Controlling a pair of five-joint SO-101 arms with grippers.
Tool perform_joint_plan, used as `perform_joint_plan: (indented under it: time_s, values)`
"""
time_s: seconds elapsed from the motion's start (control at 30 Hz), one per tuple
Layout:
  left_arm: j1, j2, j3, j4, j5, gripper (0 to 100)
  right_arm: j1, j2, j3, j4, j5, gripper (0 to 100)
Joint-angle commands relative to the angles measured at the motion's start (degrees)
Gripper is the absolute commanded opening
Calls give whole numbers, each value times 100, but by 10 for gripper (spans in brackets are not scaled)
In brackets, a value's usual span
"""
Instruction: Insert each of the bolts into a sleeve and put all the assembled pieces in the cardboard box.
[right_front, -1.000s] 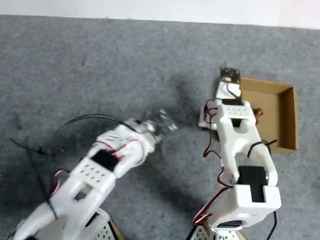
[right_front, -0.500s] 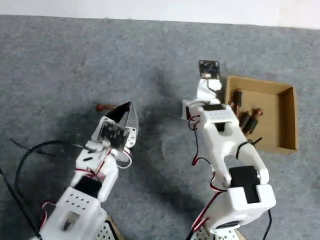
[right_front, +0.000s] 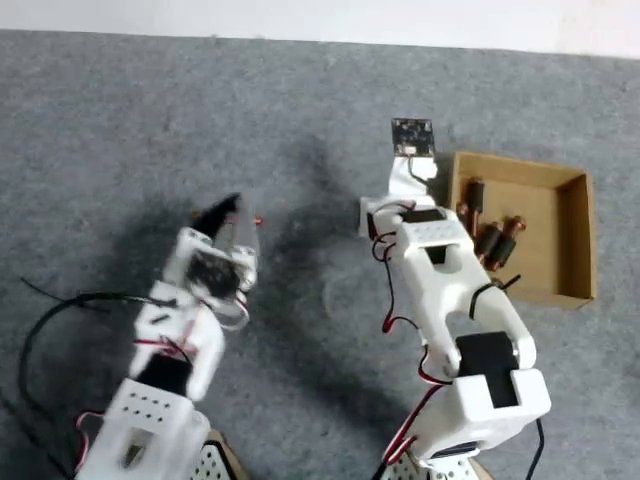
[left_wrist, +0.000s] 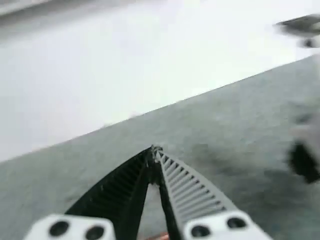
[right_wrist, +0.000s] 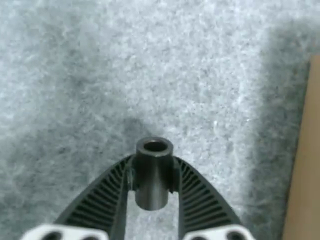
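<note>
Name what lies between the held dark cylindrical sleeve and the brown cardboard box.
Bare grey carpet, seen in the right wrist view, separates the dark sleeve from the cardboard box.

Rough grey cloth-covered table (right_front: 120, 110), matt brown cardboard box (right_front: 578, 240), smooth dark metal cylindrical sleeve (right_wrist: 152, 185), ribbed black plastic right end effector (right_wrist: 153, 167)

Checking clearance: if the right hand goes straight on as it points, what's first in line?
Likely the grey carpet; depth unclear. The sleeve in the right hand sticks past its tips, so it would touch first. The cardboard box lies aside.
</note>
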Motion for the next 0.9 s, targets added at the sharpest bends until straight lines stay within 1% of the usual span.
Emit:
perform_joint_plan:
  time_s: [0.0, 0.03, 0.1, 0.2, 0.3, 0.37, 0.43, 0.53, 0.6, 0.63, 0.67, 0.73, 0.8, 0.83, 0.87]
  values:
    - [-690, 92, -1218, 1890, 457, 7, 40, -295, 31, -127, -9, 5]
    - [-796, 277, -1332, 1996, 774, 7, 40, -295, 31, -127, -9, 5]
    - [-936, 866, -1499, 1776, 1160, 7, 40, -295, 31, -127, -9, 5]
    - [-1077, 2132, -1956, 1398, 1213, 7, 40, -295, 48, -127, -9, 5]
    - [-1218, 3521, -2738, 1459, 1284, 7, 48, -295, 48, -127, -9, 5]
    - [-1305, 4303, -3240, 1705, 1820, 8, 48, -286, 48, -136, -9, 5]
    - [-1253, 4804, -3732, 1934, 2558, 20, 48, -277, 48, -145, -9, 5]
    - [-1112, 4998, -4295, 2655, 3596, 109, 48, -259, 48, -154, 0, 5]
    - [-1059, 4989, -4593, 3191, 4167, 178, 48, -259, 40, -154, 0, 5]
    - [-1042, 5007, -4690, 3376, 4369, 197, 48, -259, 40, -154, 0, 5]
    - [-1042, 5024, -4734, 3420, 4501, 203, 48, -259, 40, -154, 0, 5]
    - [-989, 5033, -4699, 3429, 4440, 204, 48, -259, 40, -154, 0, 5]
    - [-787, 5042, -4681, 3341, 4422, 203, 48, -259, 40, -154, 0, 5]
    - [-769, 5051, -4681, 3297, 4571, 203, 48, -259, 40, -154, 0, 5]
    - [-769, 5059, -4664, 3288, 4905, 200, 48, -259, 40, -154, 9, 5]
